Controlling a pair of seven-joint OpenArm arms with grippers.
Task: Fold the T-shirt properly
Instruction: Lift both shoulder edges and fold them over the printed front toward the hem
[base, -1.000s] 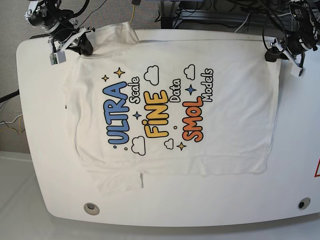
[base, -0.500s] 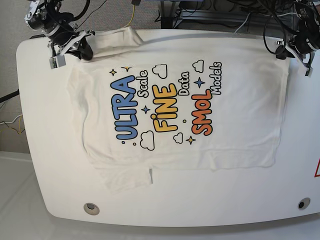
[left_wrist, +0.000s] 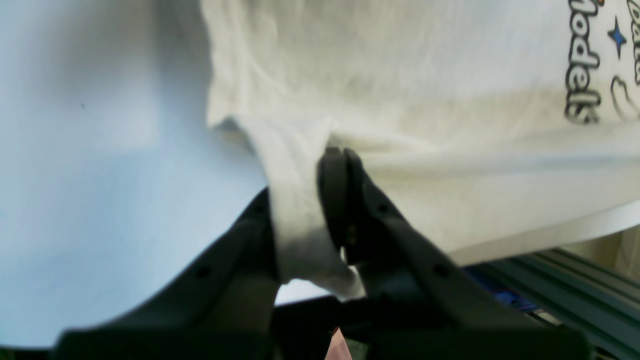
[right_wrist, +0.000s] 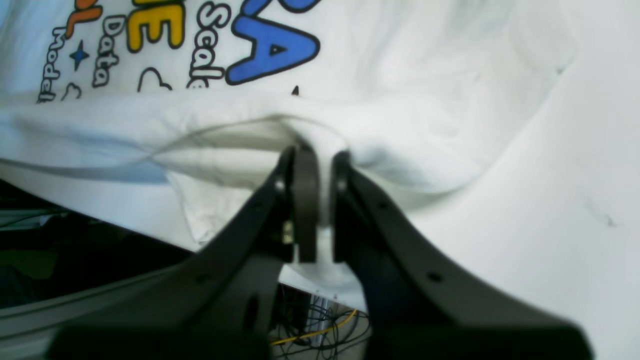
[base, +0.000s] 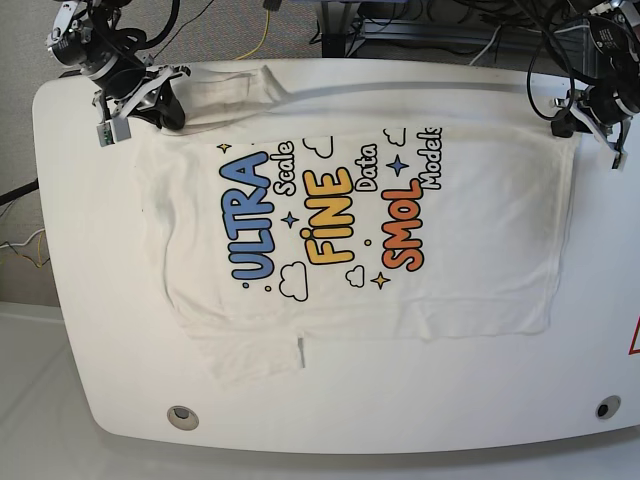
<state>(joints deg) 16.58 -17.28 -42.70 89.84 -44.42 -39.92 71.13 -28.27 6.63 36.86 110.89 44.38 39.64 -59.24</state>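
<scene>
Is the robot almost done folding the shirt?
Not yet. Done: the T-shirt lies spread out, print up. In hand: the left tool and right tool each pinch its far edge, starting a fold over the lettering. Left: all the remaining folds.

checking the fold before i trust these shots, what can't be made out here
- Base view: the far strip of the large white printed cotton T-shirt is lifted and curled over, hiding the tops of the top-row words and clouds.
- Left wrist view: the left gripper is blurred; the print is cut off by the right edge.
- Right wrist view: a raised fold in front of the right gripper hides the print behind it; the lettering is cut off at the top.
</scene>
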